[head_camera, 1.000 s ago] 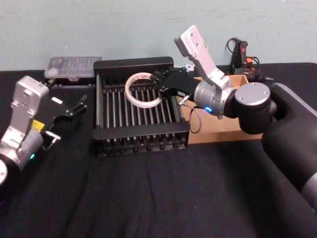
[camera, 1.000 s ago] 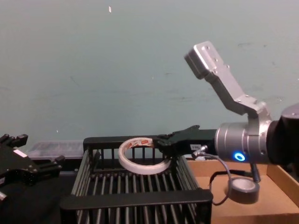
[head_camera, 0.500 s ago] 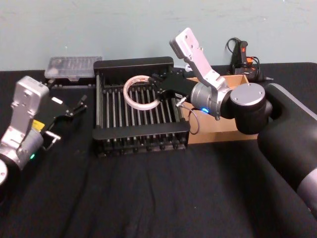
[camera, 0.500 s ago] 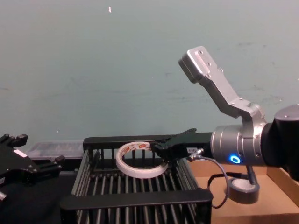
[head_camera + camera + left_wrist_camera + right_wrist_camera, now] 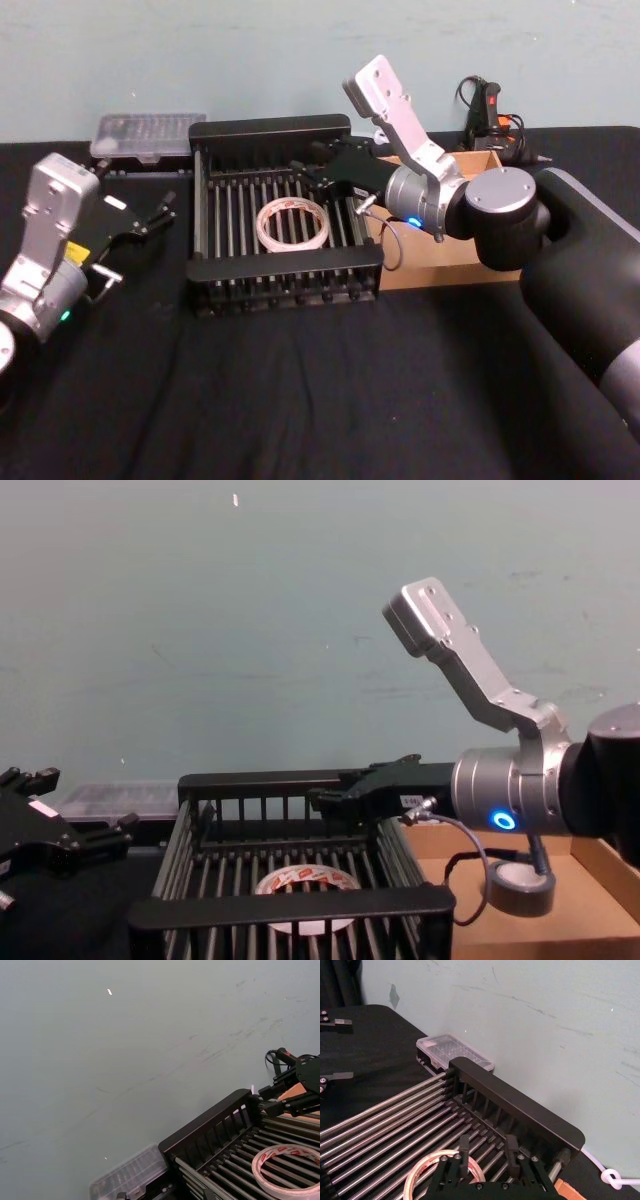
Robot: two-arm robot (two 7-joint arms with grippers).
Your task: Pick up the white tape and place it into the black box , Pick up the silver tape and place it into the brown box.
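The fingers (image 5: 464,1146) of the right gripper (image 5: 312,172) stood spread apart with nothing between them, held over the right rear part of the black box (image 5: 270,130). The white tape (image 5: 292,221) lay flat on the bars of the box floor, just below and in front of those fingers, free of them. The silver tape (image 5: 518,885) sat in the brown box (image 5: 455,262) to the right. The left gripper (image 5: 158,212) waited parked left of the black box, its fingers parted. A clear case (image 5: 148,135) stood farther back.
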